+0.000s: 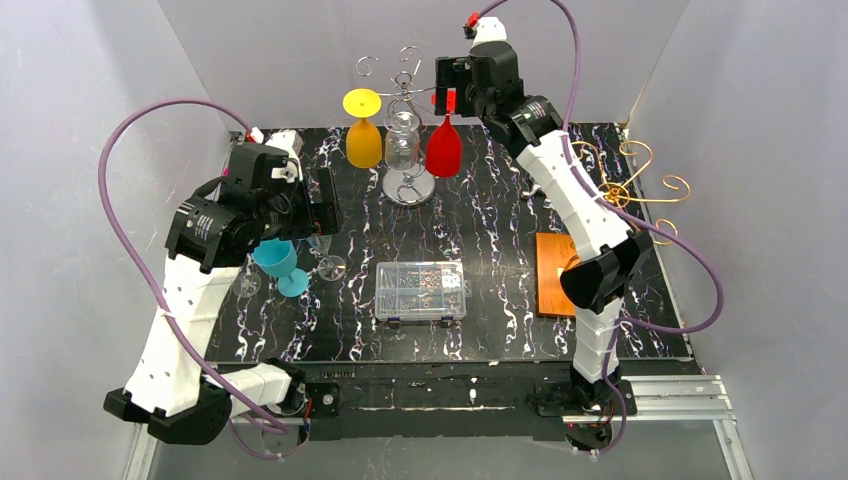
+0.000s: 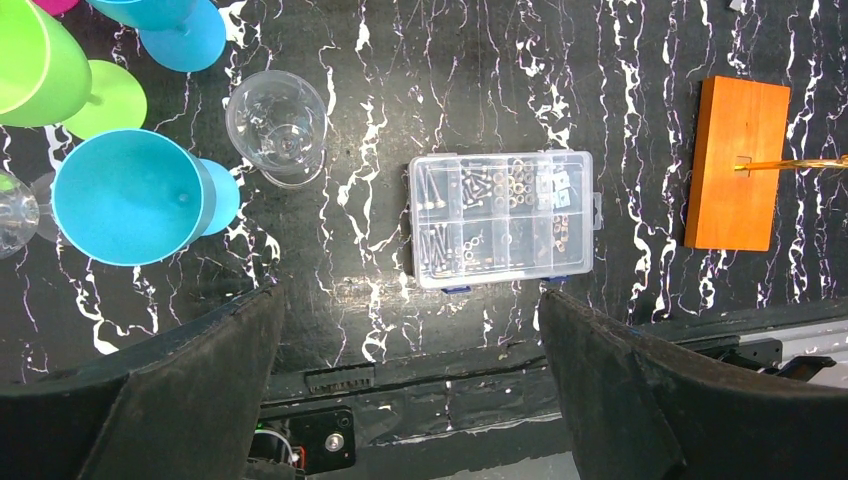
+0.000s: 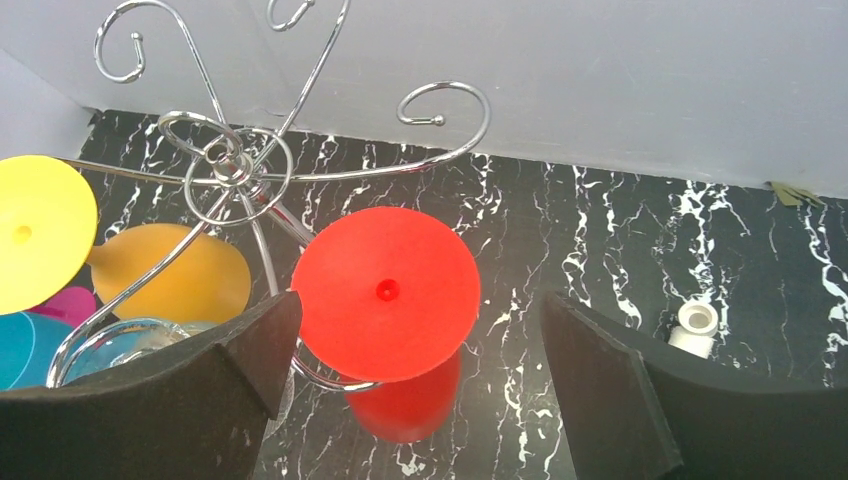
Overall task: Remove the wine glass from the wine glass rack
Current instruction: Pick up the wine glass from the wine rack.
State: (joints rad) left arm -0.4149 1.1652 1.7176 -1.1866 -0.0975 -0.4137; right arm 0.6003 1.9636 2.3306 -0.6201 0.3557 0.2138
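A chrome wine glass rack (image 1: pixel 405 95) stands at the back of the table. A red wine glass (image 1: pixel 444 148), a yellow one (image 1: pixel 363 135) and a clear one (image 1: pixel 402 140) hang upside down from it. My right gripper (image 1: pixel 452 88) is open just above the red glass. In the right wrist view the red glass's round foot (image 3: pixel 386 293) lies between and below my open fingers (image 3: pixel 620 385), near the left one, apart from both. The rack's wire arms (image 3: pixel 230 170) spread at upper left. My left gripper (image 1: pixel 322 205) is open and empty over the table's left side.
Teal (image 2: pixel 125 195), green (image 2: pixel 40 60) and clear (image 2: pixel 277 125) glasses stand on the left. A clear parts box (image 1: pixel 421 290) lies mid-table. An orange wooden block (image 1: pixel 556 273) with a gold wire rack (image 1: pixel 625 180) is at right. A small white cap (image 3: pixel 695 320) lies behind.
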